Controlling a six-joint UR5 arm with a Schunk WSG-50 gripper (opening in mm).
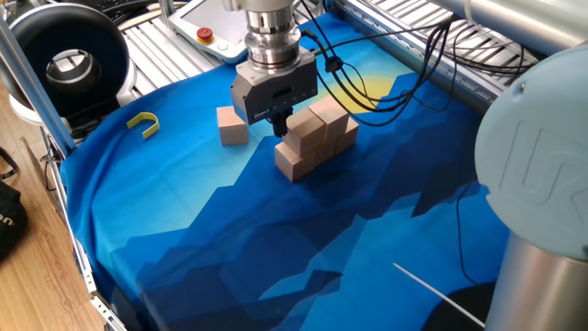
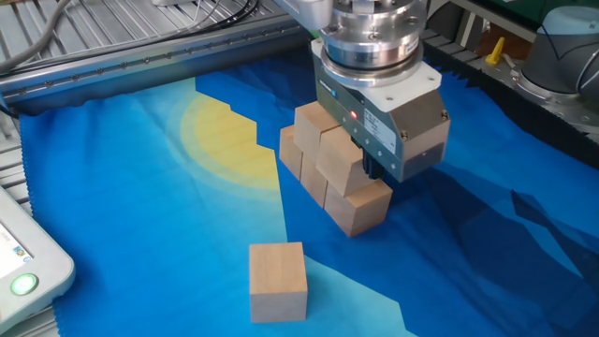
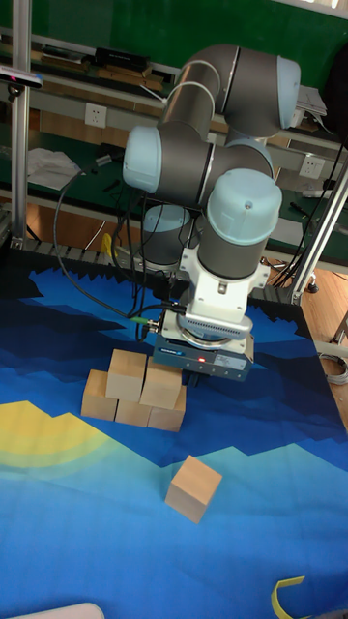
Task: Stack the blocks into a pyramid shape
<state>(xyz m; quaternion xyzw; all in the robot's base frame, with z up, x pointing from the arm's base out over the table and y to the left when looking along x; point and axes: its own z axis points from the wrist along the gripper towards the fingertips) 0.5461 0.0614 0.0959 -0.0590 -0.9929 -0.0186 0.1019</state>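
Tall fixed view: five stacked blocks point(image 3: 135, 392), one loose block point(image 3: 193, 488), gripper point(image 3: 201, 379) state unclear, one yellow hook point(image 1: 143, 122).

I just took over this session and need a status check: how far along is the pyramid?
Done: the stack holds a bottom row of blocks with two on top. In hand: nothing visible; the gripper sits beside the second layer, its fingers mostly hidden. Left: the loose block on the blue cloth should cap the top.
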